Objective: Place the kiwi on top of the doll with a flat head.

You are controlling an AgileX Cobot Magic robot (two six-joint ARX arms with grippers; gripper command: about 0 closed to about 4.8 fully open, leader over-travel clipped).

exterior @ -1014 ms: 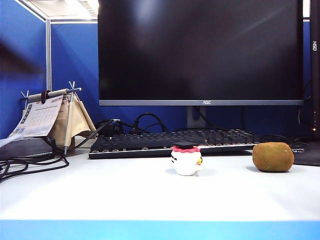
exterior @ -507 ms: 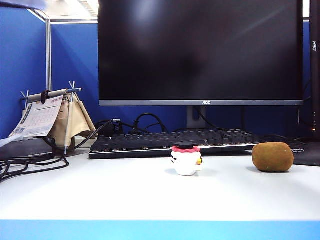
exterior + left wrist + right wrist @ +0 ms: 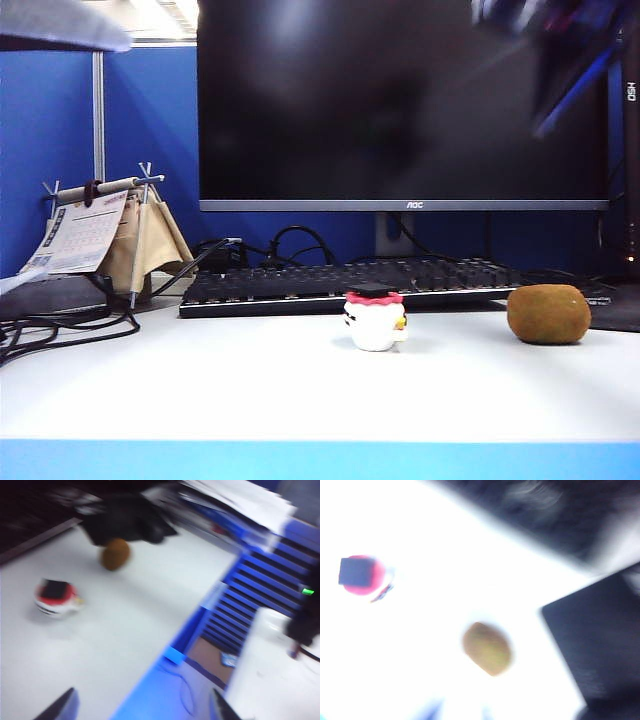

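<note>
The brown fuzzy kiwi [image 3: 547, 313] lies on the white table at the right, a short way from the doll with a flat head [image 3: 374, 320], which stands upright at the middle. Both also show in the left wrist view, kiwi [image 3: 116, 554] and doll [image 3: 55, 597], and in the right wrist view, kiwi [image 3: 487, 647] and doll [image 3: 362, 575]. My left gripper [image 3: 142, 712] hangs open over the table's front edge, far from both. My right gripper [image 3: 459, 711] is high above the kiwi, its blurred tips slightly apart with nothing between them. In the exterior view the right arm [image 3: 555, 40] is a blur at the top right.
A black keyboard [image 3: 330, 283] and a large monitor [image 3: 400, 100] stand behind the objects. A desk calendar on a stand [image 3: 95, 235] and cables [image 3: 60, 325] are at the left. A dark pad [image 3: 615, 305] lies right of the kiwi. The blue table edge [image 3: 320, 460] runs along the front.
The left arm's grey body has come into the upper left corner. The right arm has swept in at the upper right as a blur. Kiwi and doll have not moved.
</note>
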